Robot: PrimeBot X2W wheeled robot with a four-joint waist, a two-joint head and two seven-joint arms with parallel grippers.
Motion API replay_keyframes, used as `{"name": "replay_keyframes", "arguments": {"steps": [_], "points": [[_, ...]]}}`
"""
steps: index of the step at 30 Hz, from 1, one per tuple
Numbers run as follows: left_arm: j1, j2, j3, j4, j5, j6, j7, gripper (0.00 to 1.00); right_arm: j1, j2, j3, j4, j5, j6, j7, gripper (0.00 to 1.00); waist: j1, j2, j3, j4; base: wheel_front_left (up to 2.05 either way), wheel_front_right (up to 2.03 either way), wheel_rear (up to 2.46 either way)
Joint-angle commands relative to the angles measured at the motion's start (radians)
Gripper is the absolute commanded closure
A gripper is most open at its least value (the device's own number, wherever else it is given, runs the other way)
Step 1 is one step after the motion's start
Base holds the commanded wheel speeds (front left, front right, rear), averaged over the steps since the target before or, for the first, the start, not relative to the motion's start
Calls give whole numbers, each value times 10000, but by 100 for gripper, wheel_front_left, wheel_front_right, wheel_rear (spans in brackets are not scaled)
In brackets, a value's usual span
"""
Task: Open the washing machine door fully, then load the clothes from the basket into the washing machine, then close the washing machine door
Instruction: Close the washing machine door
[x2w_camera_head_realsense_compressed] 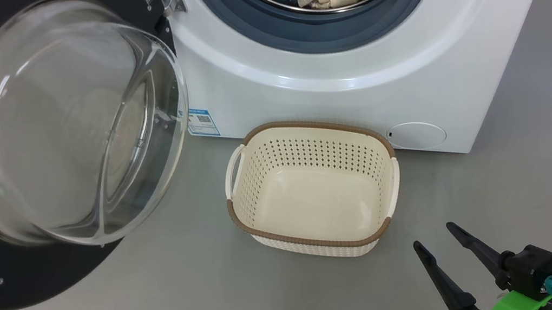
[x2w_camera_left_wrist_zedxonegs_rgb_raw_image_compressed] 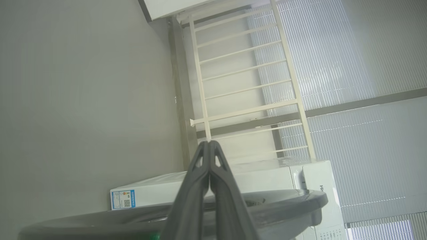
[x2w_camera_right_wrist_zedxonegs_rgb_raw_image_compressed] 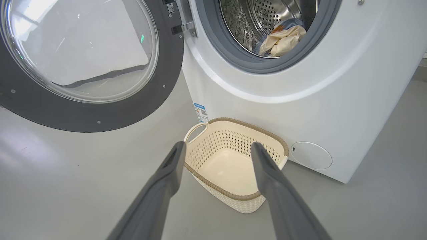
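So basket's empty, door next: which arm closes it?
Left. The left pincer, shut, sits by the door rim; the right pincer, open, is past the basket, away from the door.

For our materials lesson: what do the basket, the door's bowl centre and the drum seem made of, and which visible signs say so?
The basket looks like matte cream plastic: moulded, punched holes. The door's bowl centre seems glossy clear glass, perhaps plastic: see-through with bright reflections. The drum appears polished metal, likely steel: mirror-like, perforated.
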Motion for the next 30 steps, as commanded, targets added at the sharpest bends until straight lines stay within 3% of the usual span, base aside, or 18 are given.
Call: {"name": "replay_keyframes", "arguments": {"steps": [1,20,30], "points": [[-87,517,95,-264,-52,-90,224,100,-264,-89,168,-304,-10,16,9,0,0,0,89,1,0,0,0],[277,51,-210,-903,-474,278,1371,100,-297,-163,112,-527,-100,16,203,0,0,0,305,-105,0,0,0],[703,-135,-415,-1629,-974,516,2592,100,-282,-144,150,-453,-63,16,194,0,0,0,202,-143,0,0,0]]}}
